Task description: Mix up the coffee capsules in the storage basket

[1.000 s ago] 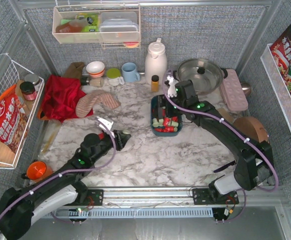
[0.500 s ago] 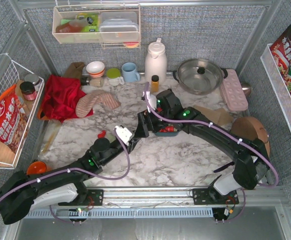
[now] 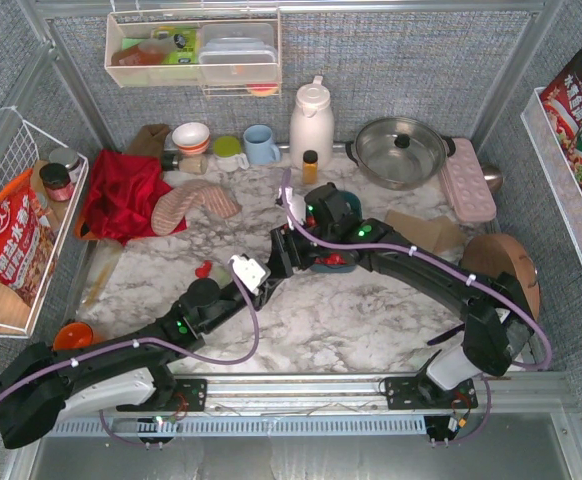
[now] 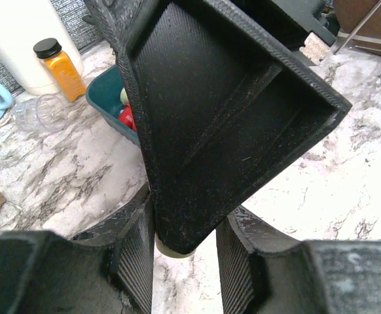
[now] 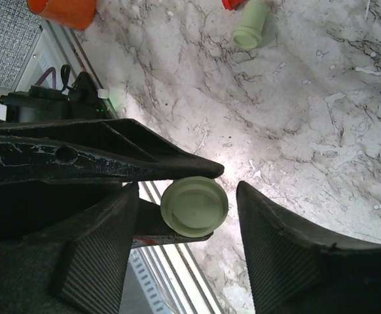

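Observation:
My left gripper (image 3: 268,278) is shut on a pale mint green coffee capsule (image 5: 194,206), pinched between its two fingers well above the marble. My right gripper (image 5: 189,199) is open, one finger on each side of that same capsule, with a gap showing on its right. In the left wrist view a right finger (image 4: 217,111) fills the middle, and only the capsule's rim (image 4: 174,248) shows between my left gripper's (image 4: 185,256) pads. The teal storage basket (image 4: 108,91) holds red and green capsules and lies mostly under the right arm (image 3: 411,250). Loose green (image 5: 249,29) and red (image 3: 203,268) capsules lie on the table.
An orange spice bottle (image 4: 56,65), a white thermos (image 3: 311,120), a blue mug (image 3: 261,143) and a steel pot (image 3: 401,150) stand behind the basket. A red cloth (image 3: 121,195) lies at the left. An orange cup (image 3: 71,338) sits at the near left edge.
The right arm swung left from over the basket to meet the left gripper. The left arm moved right with the green capsule. The right jaws have narrowed around it.

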